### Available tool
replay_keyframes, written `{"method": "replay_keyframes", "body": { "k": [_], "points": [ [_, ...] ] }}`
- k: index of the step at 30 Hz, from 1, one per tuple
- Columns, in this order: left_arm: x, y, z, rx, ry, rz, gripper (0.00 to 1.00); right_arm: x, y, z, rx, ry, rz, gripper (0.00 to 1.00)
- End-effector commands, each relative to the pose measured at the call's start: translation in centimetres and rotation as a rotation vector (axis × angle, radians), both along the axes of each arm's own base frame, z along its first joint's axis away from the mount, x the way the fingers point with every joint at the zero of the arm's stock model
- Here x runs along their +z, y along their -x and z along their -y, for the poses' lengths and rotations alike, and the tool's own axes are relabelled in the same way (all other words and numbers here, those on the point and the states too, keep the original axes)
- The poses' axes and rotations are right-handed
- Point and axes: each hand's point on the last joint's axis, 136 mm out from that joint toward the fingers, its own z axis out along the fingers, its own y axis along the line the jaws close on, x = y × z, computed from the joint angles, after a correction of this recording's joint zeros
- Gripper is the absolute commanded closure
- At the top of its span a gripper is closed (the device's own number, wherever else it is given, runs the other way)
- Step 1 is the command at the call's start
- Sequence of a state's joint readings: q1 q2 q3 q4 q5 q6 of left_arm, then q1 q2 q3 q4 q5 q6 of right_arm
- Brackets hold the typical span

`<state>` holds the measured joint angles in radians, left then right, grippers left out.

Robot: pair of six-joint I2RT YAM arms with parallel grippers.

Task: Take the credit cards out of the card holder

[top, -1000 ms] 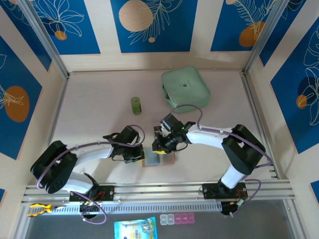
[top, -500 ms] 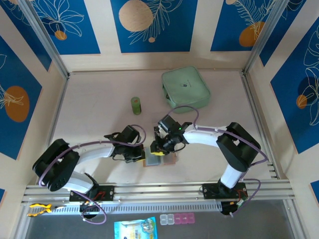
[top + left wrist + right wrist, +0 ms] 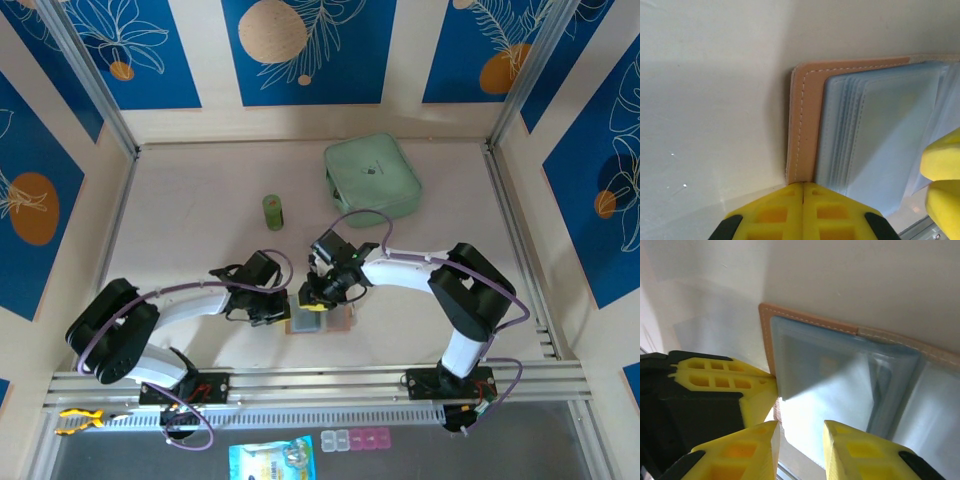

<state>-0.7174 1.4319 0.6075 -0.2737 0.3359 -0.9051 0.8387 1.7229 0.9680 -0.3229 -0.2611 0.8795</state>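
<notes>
1. The table (image 3: 190, 230) is pale and smooth, so we judge that anything thin lying on it will slide unless it is pinned.
2. The mint-green zip case (image 3: 371, 178) lies at the far side, well apart from the work and in nobody's way.
3. The card holder (image 3: 338, 322) lies open and flat near the table's near edge, between the two grippers. Its tan cover looks soft and light. Its grey-blue sleeves (image 3: 880, 135) are thin, stacked and floppy, so we expect the holder to lift with a card unless it is held down.
4. The left gripper (image 3: 803, 192) has its fingers pressed together with nothing visible between them, and their tips touch the cover's edge. It stands just beside the right fingers and leaves little room there.
5. The right gripper (image 3: 800, 440) hangs over the sleeves with a narrow gap between its fingers and nothing in it.
6. The green cylinder (image 3: 273, 211) stands upright, well apart from the holder.
7. We judge the credit cards to be stiff, slick and tucked inside the sleeves, where we cannot pick one out. An exposed short edge would be the place to pinch.
</notes>
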Motion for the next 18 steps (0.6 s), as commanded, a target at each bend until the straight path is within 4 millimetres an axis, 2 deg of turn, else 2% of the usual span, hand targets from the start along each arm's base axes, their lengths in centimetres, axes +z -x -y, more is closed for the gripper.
{"method": "replay_keyframes", "body": {
  "k": [1,4,9,18],
  "points": [
    [-0.8,0.2,-1.2,-0.01,-0.074,-0.012,1.0,-0.2,0.6,0.3,0.025,0.018,-0.008,0.7],
    [-0.8,0.2,-1.1,-0.011,-0.074,-0.016,1.0,0.1,0.8,-0.5,0.041,-0.024,-0.008,0.7],
    [-0.8,0.3,-1.3,-0.01,-0.078,-0.015,1.0,-0.4,1.2,-0.5,0.047,-0.006,-0.018,0.7],
    [-0.8,0.3,-1.2,-0.012,-0.077,-0.016,1.0,-1.3,1.3,0.5,0.048,0.053,-0.025,0.7]
  ]
}}
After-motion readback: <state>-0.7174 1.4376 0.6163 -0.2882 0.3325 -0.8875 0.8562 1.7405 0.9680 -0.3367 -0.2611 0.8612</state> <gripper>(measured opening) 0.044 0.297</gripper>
